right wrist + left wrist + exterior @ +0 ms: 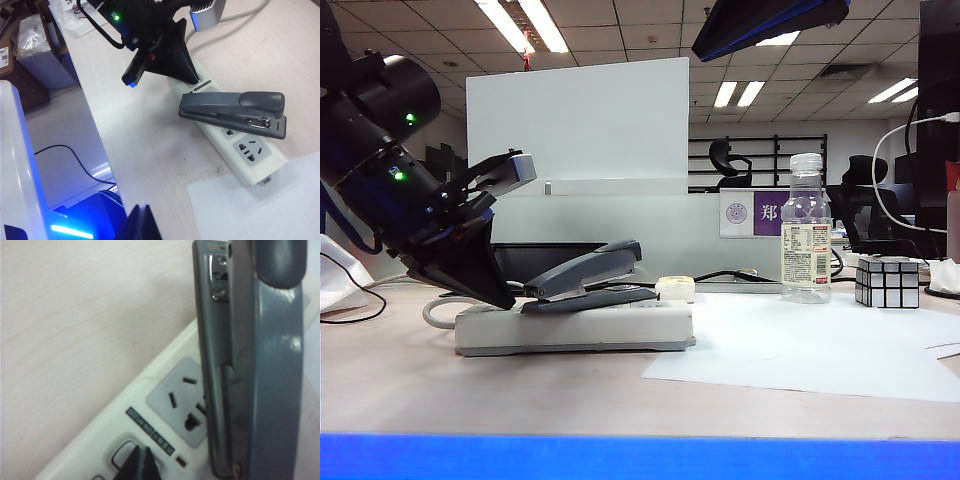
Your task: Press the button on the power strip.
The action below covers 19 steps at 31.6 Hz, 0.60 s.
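— Where's the strip from out front?
— The power strip [575, 328] lies left on the table, stapler [588, 278] on top; left gripper [503, 297] down at its cable end.
— Its wrist camera?
— Tips pinched together on the button [125, 454].
— Right gripper [141, 223]?
— High above, fingers together.

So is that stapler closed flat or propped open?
Propped open: the stapler lies on the power strip, its top arm angled upward off its base.
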Each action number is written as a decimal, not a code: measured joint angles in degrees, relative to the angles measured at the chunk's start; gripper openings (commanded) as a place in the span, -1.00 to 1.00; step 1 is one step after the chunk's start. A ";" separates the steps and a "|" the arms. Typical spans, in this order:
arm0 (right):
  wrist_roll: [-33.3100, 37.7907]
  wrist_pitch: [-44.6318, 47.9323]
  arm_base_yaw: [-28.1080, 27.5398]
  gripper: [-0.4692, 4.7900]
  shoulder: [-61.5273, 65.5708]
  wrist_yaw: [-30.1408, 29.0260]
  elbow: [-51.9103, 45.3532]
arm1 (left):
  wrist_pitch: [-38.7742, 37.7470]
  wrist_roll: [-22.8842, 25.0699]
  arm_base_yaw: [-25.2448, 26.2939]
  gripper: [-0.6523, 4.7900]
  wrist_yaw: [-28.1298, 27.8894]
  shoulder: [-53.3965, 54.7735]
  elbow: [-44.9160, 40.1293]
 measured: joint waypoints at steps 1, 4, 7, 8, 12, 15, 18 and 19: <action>0.00 0.00 0.00 -0.82 0.00 0.00 0.00 | 0.09 -0.02 0.00 -0.78 0.00 -0.02 0.02; 0.00 -0.02 0.00 -0.82 0.00 0.00 0.00 | -0.22 -0.15 -0.02 -0.78 -0.15 -0.26 0.28; 0.00 0.00 0.00 -0.82 0.00 0.00 0.00 | -1.27 -0.17 -0.20 -0.78 -1.11 -1.79 0.13; 0.00 0.00 0.00 -0.82 0.00 0.00 0.00 | -1.55 -0.17 -0.20 -0.78 -1.18 -2.34 0.07; 0.00 0.02 0.00 -0.82 0.00 0.00 0.00 | -1.05 -0.17 -0.20 -0.78 -1.22 -5.07 0.04; 0.00 0.00 0.00 -0.82 0.00 0.00 0.00 | -0.31 -0.42 -0.20 -0.78 -1.22 -6.62 0.04; 0.00 0.00 0.00 -0.82 0.00 0.02 0.00 | -0.39 -1.14 -0.20 -0.78 -1.22 -7.54 0.04; 0.00 0.00 0.00 -0.82 0.00 0.00 0.00 | -0.31 -1.29 -0.20 -0.78 -1.20 -8.00 0.04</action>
